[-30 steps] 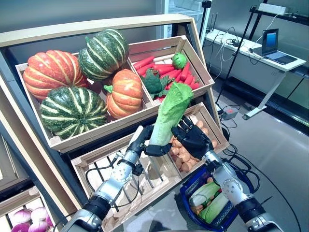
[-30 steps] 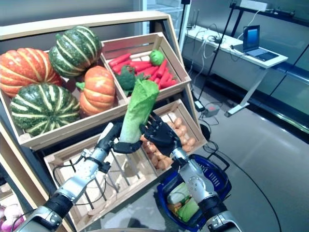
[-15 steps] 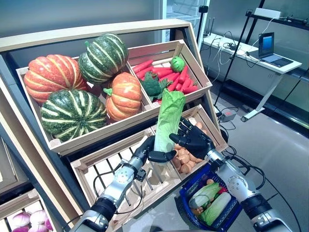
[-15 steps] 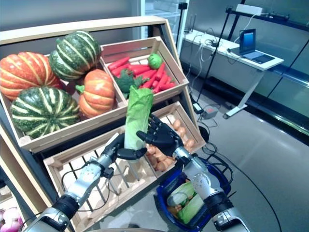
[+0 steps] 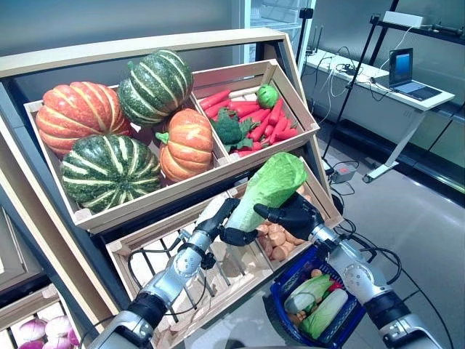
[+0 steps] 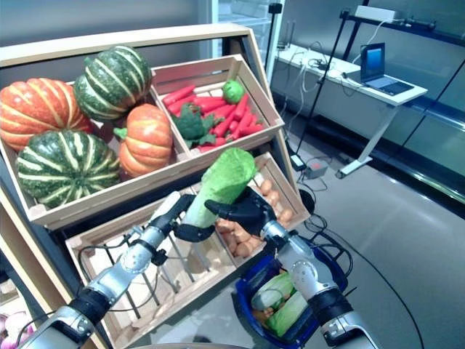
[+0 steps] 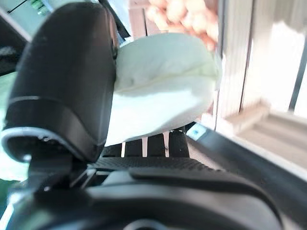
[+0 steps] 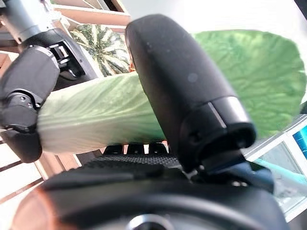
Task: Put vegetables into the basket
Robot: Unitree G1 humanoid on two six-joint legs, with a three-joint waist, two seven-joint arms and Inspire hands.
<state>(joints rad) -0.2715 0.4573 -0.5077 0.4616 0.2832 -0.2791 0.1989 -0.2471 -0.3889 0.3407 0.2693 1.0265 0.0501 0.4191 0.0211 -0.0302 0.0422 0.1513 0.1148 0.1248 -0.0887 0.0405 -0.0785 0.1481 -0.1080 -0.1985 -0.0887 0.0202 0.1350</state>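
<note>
A long green cabbage [image 5: 269,190] with a pale stalk end is held in the air in front of the lower crates, leaning to the right. My left hand [image 5: 221,222] is shut on its stalk end [image 7: 163,86], thumb [image 7: 67,86] against it. My right hand [image 5: 294,214] rests open against the middle of the cabbage [image 8: 96,115] from below, thumb [image 8: 187,96] lying across the leaves. The blue basket [image 5: 275,299] stands on the floor below my right arm, with pale green vegetables [image 5: 323,313] inside it.
The upper crates hold pumpkins [image 5: 109,167], and carrots with broccoli [image 5: 251,120]. A lower crate of potatoes [image 5: 276,240] sits behind my hands, beside a wire-bottomed crate [image 5: 152,254]. A desk with a laptop [image 5: 407,69] is at the far right. Onions [image 5: 33,331] show at the lower left.
The cabbage has tipped from upright to leaning right. My right hand, with its fingers spread beside it before, now rests open against its middle. The left hand keeps hold of the stalk end.
</note>
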